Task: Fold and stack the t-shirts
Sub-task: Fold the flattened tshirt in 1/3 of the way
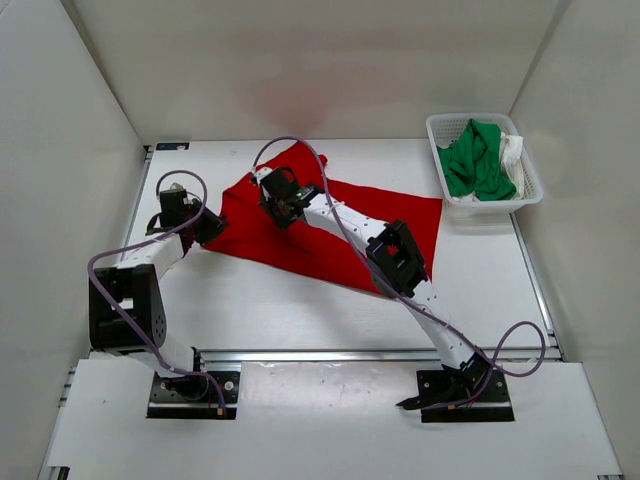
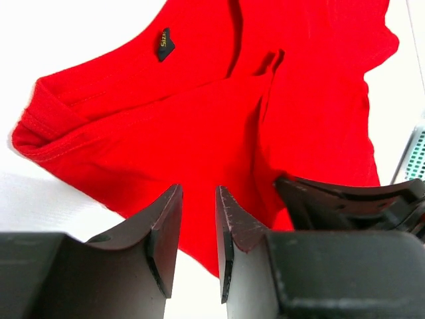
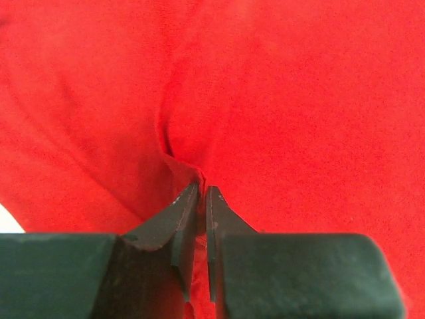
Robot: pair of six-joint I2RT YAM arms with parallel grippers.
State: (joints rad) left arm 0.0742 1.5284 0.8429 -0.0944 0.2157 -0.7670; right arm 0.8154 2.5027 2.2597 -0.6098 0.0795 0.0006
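Note:
The red t-shirt (image 1: 415, 225) lies spread and creased on the white table in the middle. My right gripper (image 1: 278, 205) is over its upper left part, and in the right wrist view it (image 3: 201, 188) is shut on a raised fold of the red cloth (image 3: 299, 100). My left gripper (image 1: 208, 226) is at the shirt's left edge. In the left wrist view it (image 2: 199, 189) is open and empty, just short of the red shirt (image 2: 199, 113), whose neck label (image 2: 164, 44) shows. The green t-shirt (image 1: 475, 160) and the white t-shirt (image 1: 512, 150) lie bunched in the basket.
The white mesh basket (image 1: 440, 125) stands at the back right corner of the table. White walls enclose the table on three sides. My right arm's wrist (image 2: 352, 193) shows dark at the right of the left wrist view.

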